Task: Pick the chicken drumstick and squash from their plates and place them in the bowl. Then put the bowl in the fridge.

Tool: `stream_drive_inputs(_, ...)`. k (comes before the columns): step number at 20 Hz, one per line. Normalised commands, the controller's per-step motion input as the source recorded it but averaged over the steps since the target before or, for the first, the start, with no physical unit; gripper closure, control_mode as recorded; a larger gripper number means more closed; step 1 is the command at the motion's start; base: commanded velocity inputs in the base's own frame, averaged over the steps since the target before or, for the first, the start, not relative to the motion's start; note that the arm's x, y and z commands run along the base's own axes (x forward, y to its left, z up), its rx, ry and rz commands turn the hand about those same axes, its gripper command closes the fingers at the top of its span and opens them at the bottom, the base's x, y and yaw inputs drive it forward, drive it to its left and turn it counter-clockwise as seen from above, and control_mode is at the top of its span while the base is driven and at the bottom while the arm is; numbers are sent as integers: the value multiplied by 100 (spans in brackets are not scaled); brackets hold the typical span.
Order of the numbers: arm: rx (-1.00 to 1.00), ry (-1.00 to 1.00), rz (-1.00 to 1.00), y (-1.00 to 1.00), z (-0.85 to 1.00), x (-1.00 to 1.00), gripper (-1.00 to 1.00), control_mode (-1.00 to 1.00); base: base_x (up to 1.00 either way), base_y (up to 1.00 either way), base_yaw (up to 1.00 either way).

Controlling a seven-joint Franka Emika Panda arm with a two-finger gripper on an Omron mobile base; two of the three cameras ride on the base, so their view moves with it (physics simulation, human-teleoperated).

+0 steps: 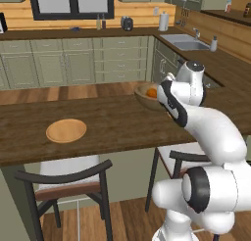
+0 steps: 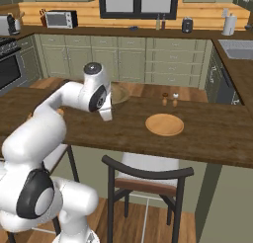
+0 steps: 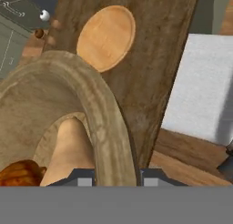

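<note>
- Our claw point(image 3: 109, 180) is clamped on the rim of the bowl point(image 3: 98, 109), one finger inside and one outside, going by the hand view.
- Inside the bowl we can see the squash point(image 3: 68, 150) and, right next to it, the drumstick point(image 3: 18, 173), so both pickups look done.
- In the left base view the bowl sits at the far edge of the counter point(image 1: 112, 122) with something orange in it; the arm hides the grip there.
- Step in hand, we reckon: lift the bowl and carry it to the fridge. A one-sided rim grip will want to tip, so we'd lift slow, keep the bowl level and avoid quick swings, or the food rolls out.
- We'd also clear the counter edge before the base turns.
- Count: one bowl, one squash, one drumstick, one bare plate point(image 3: 107, 36) near the bowl, two small shakers point(image 2: 169, 99) past the plate, two chairs under the counter.
</note>
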Motion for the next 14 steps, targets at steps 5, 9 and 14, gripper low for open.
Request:
stream_drive_inputs(5,0,1,-47,13,75,-97,100,-100,0,0,0)
stream_drive_inputs(9,2,4,-31,23,78,-78,100,-100,0,0,0)
stream_drive_inputs(14,2,5,0,19,65,-62,100,-100,0,0,0)
